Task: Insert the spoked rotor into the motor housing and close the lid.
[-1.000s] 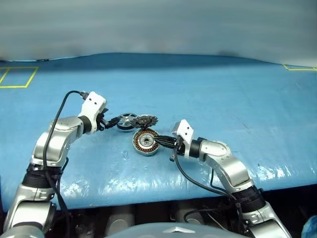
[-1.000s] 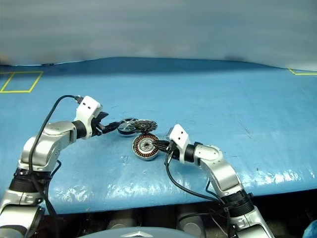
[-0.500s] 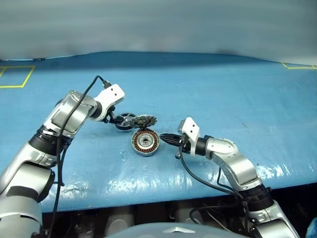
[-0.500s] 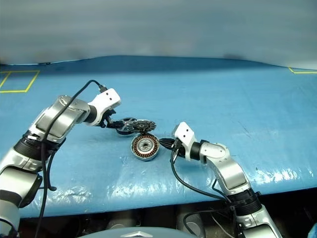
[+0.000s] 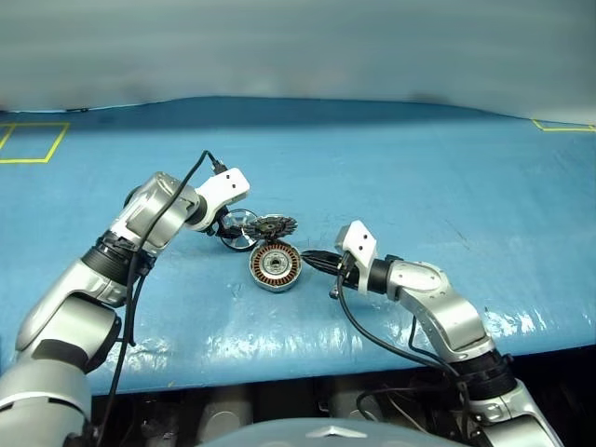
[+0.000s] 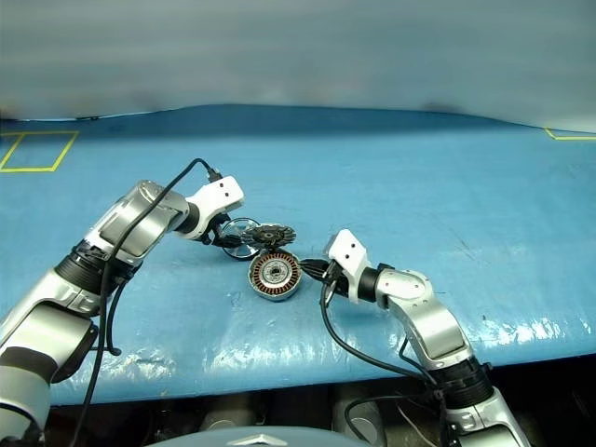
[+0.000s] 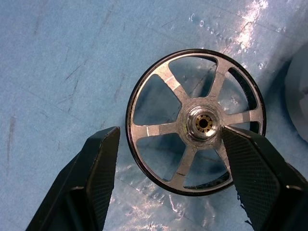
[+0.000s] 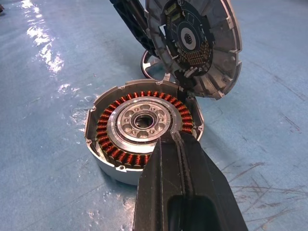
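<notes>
The flat silver ring-shaped spoked rotor (image 7: 195, 121) lies on the blue desk (image 5: 419, 186) between the left gripper's (image 7: 168, 159) spread fingers. At its 4 o'clock sits the round silver motor housing (image 5: 275, 266), the right gripper (image 8: 180, 144) pressed together over its rim.

Hidden and cut-off parts around the motor pieces

In the right wrist view the shut right gripper (image 8: 179, 144) covers the near rim of the housing (image 8: 125, 126), so contact there cannot be told; the lid (image 8: 195, 45) stands tilted behind it, its top cut by the frame edge, hiding most of the rotor (image 8: 153, 72), of which only an arc shows. In the left wrist view the left gripper's (image 7: 166, 144) fingers (image 7: 98, 178) run off the bottom edge, one overlapping the rotor's rim, and a pale shape at the frame's edge is too cropped to identify. From the head views the rotor's spokes are too small to count.
</notes>
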